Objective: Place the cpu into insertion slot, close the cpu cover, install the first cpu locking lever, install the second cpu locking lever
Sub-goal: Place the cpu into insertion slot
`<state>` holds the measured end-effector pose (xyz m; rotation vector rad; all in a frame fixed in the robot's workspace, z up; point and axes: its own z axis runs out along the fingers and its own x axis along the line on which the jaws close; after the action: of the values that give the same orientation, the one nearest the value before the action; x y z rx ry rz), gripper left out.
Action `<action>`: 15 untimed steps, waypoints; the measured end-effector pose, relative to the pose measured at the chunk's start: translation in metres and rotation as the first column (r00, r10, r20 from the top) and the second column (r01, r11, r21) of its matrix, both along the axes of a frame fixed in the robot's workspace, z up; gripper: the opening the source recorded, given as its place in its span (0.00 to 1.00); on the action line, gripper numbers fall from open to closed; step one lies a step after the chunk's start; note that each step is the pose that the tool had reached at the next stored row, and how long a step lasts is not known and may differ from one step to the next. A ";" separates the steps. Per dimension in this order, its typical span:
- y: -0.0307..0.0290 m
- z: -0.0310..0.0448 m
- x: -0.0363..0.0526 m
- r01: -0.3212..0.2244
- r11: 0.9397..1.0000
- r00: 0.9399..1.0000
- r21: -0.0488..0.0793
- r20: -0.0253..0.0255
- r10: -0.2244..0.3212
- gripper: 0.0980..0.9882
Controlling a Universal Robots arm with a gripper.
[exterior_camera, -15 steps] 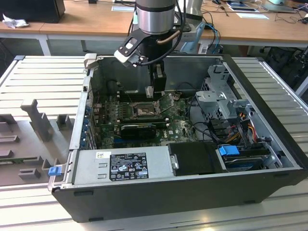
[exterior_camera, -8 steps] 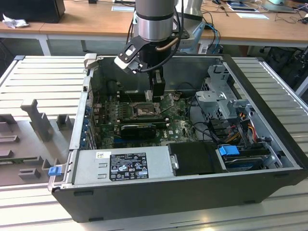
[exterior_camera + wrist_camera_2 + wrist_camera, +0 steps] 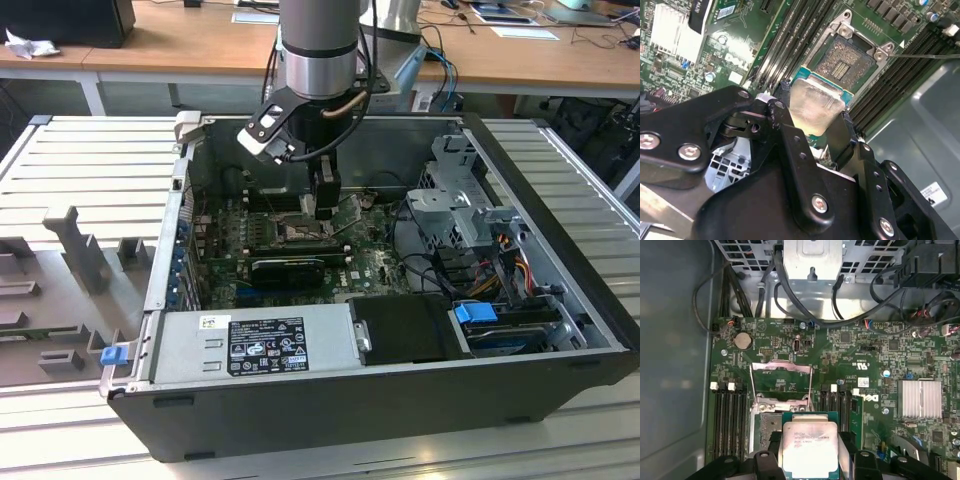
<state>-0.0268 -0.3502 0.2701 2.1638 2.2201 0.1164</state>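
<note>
The cpu (image 3: 815,107) was pinched by its edges between the gripper's black fingers (image 3: 786,102), pale metal top facing the camera in both wrist views. It hung just short of the insertion slot (image 3: 847,59), not yet seated. The slot lay bare and dark, and the cpu cover (image 3: 781,366) stood swung open beyond it on the green circuit board (image 3: 875,347). I judged that I was in the first step, placing the chip. That called for squaring its edges to the socket rim and coming down flat, without any sideways drag across the contacts. In the exterior view the arm (image 3: 318,50) dropped straight from top centre into the open computer case (image 3: 400,400), with the gripper (image 3: 324,205) pointing down at mid-frame.
</note>
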 end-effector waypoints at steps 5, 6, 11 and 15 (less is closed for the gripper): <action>0.0029 -0.0107 -0.0013 0.018 1.000 1.000 0.000 0.000 -0.018 0.48; 0.0034 -0.0114 -0.0019 0.019 1.000 1.000 0.000 0.000 -0.019 0.48; 0.0090 -0.0211 -0.0067 0.019 1.000 1.000 0.001 0.000 -0.019 0.48; 0.0155 -0.0279 -0.0095 0.019 1.000 1.000 0.001 0.000 -0.019 0.48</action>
<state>-0.0363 -0.3347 0.2421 2.1851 2.1992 0.1173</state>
